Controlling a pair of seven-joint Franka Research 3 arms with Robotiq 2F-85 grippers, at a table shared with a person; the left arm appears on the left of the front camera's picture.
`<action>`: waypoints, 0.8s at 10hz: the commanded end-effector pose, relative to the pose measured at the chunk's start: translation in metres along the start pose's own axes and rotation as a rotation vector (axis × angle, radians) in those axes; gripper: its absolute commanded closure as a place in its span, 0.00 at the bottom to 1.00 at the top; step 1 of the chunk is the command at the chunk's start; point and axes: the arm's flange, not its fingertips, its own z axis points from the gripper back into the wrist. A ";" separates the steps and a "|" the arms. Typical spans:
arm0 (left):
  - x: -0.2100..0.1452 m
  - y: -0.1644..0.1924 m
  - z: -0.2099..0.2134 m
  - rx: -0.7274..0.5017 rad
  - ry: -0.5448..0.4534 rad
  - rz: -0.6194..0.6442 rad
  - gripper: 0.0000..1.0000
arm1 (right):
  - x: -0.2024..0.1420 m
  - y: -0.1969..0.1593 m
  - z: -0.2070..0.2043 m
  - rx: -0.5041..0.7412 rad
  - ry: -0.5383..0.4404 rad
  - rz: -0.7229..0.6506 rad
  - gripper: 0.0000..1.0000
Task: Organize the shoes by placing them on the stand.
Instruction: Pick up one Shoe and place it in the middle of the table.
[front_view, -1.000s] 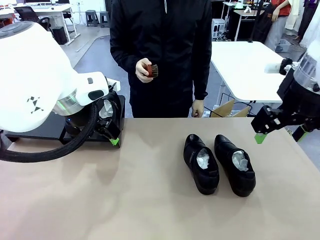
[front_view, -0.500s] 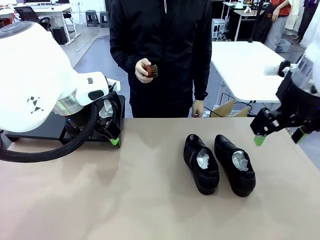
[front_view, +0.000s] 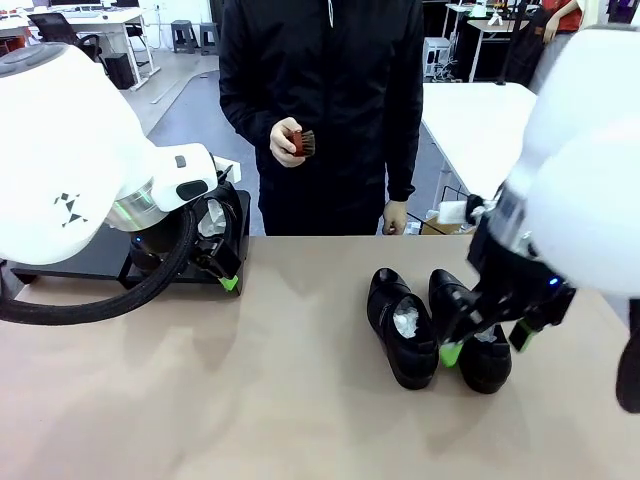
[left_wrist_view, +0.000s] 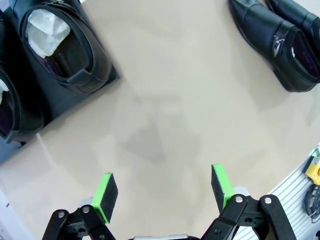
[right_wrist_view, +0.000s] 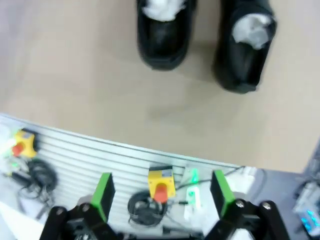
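Two black glossy shoes with white paper inside lie side by side on the tan table, one to the left and one to the right. My right gripper hangs open well above the table on the near side of the shoes, a green pad on each jaw. From the right wrist both shoes lie ahead of the open right gripper. Two more shoes rest on the black stand. My left gripper is open over bare table beside the stand.
A person stands at the far side holding a small reddish-brown brush. Below the table's near edge a slatted rail carries a yellow stop-button box and cables. Bare tabletop spreads between the stand and the loose shoes.
My right arm has swung in from the far right and come down toward the shoes, jaws still open. The left arm, the shoes and the person's hand have not moved.
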 end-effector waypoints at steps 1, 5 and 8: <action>-0.001 0.001 0.000 -0.014 -0.011 0.011 0.03 | 0.022 0.023 -0.017 0.027 -0.026 0.108 0.00; -0.001 0.001 0.000 -0.014 -0.011 0.011 0.03 | 0.076 0.055 -0.040 0.008 -0.008 0.176 0.00; -0.001 0.001 0.000 -0.014 -0.011 0.011 0.03 | 0.103 0.054 -0.056 0.014 -0.007 0.108 0.00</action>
